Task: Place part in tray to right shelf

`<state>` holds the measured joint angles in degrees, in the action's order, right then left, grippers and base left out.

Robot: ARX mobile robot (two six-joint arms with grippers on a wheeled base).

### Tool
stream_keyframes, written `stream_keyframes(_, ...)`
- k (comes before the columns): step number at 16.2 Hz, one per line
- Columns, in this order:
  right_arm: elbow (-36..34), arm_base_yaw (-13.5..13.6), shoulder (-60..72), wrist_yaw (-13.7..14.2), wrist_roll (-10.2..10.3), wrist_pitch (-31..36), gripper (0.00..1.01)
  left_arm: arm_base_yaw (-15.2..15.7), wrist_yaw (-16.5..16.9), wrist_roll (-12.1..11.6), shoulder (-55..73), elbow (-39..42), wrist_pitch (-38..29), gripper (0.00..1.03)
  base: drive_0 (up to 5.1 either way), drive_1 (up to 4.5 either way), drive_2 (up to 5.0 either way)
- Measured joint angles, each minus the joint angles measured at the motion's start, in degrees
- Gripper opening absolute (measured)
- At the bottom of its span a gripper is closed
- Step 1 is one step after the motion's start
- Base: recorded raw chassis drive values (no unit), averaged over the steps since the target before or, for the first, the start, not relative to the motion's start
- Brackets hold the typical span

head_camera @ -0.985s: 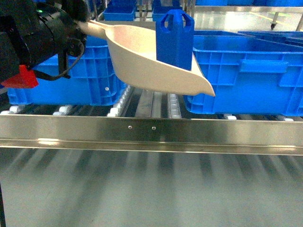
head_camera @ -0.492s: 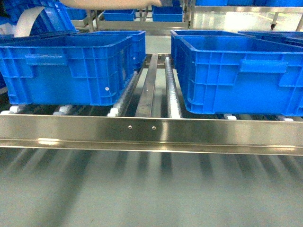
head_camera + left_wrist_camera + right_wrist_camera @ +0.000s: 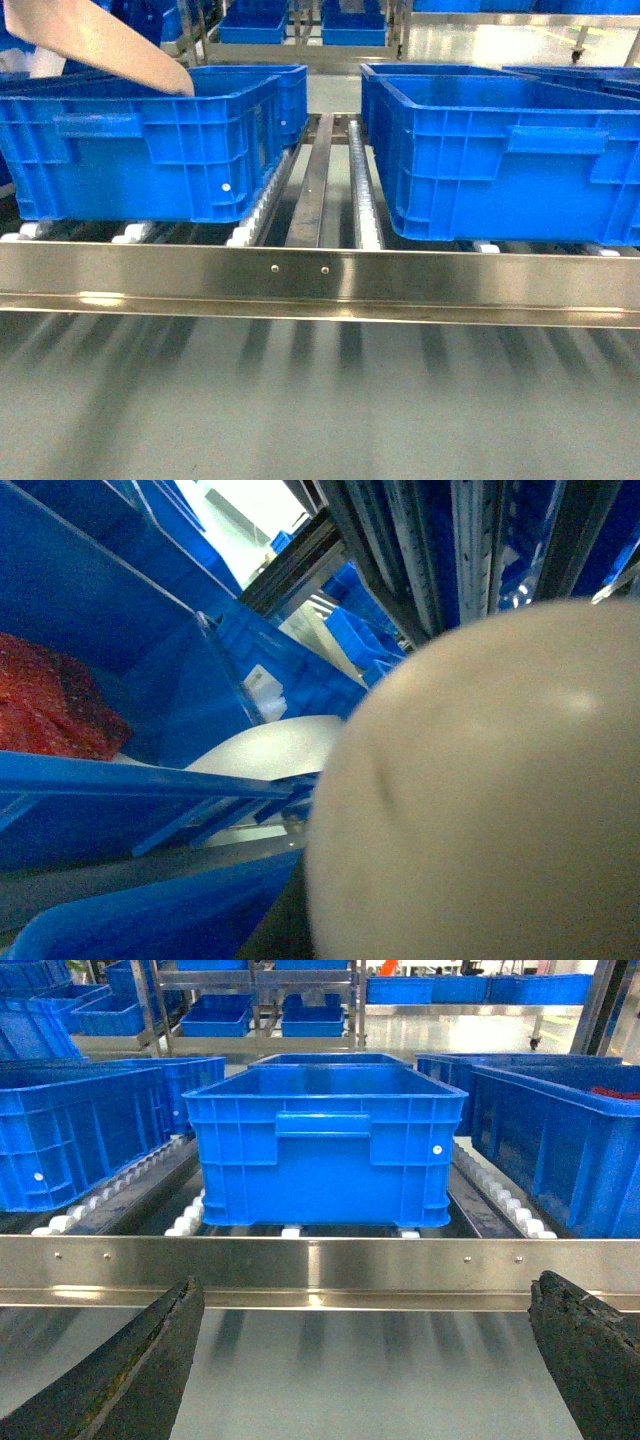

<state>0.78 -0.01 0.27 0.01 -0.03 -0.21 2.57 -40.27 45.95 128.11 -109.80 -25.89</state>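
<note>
My right gripper (image 3: 365,1360) hangs spread wide and empty in front of the shelf (image 3: 320,285), its two dark fingers (image 3: 120,1380) framing the crate (image 3: 325,1140) straight ahead. My left gripper I cannot see in any view; the left wrist camera is filled at the lower right by the pale rounded back of the tray (image 3: 480,790), so I judge that arm is carrying it, but whether the jaws are clenched on the handle I cannot tell.

From the head, only a beige wedge of the tray (image 3: 95,45) shows at the upper left, tilted down with its tip at the rim of the left crate (image 3: 140,150). The part is not visible in any view, so I cannot say whether it sits in the scoop or elsewhere.

I judge the tray light, stiff and smooth, best held by its long handle; a hard plastic block would slide freely on it, so tilt decides everything.

The left wrist view shows something red (image 3: 50,710) lying inside a crate, and shelving overhead. The right wrist view alone gives the right-hand lane squarely, with its white rollers (image 3: 500,1195). The head view alone shows the metal divider (image 3: 312,185) between both lanes.
</note>
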Motion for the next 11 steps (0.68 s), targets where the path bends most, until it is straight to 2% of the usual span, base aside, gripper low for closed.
stream_keyframes(2,0.0,0.0,0.0,0.0,0.0,0.0,0.98,-0.1,-0.2,-1.4,-0.4,0.0,-1.0,0.12,0.0,0.00,0.0)
stream_keyframes(4,0.0,0.0,0.0,0.0,0.0,0.0,0.98,-0.1,0.2,-0.7,-4.9,5.1,-3.4,0.12,0.0,0.00,0.0)
stream_keyframes(6,0.0,0.0,0.0,0.0,0.0,0.0,0.98,-0.3,3.5,2.2,-11.6,15.3,-8.9,0.12,0.0,0.00,0.0)
stream_keyframes(8,0.0,0.0,0.0,0.0,0.0,0.0,0.98,-1.2,5.6,3.2,-22.3,29.6,-16.2,0.12,0.0,0.00,0.0)
stream_keyframes(9,0.0,0.0,0.0,0.0,0.0,0.0,0.98,-1.6,5.3,2.0,-30.8,38.1,-16.6,0.12,0.0,0.00,0.0)
stream_keyframes(10,0.0,0.0,0.0,0.0,0.0,0.0,0.98,-1.7,6.0,-1.8,-39.9,47.2,-18.7,0.12,0.0,0.00,0.0)
stream_keyframes(11,0.0,0.0,0.0,0.0,0.0,0.0,0.98,-1.2,6.8,-6.6,-46.4,54.2,-22.3,0.12,0.0,0.00,0.0)
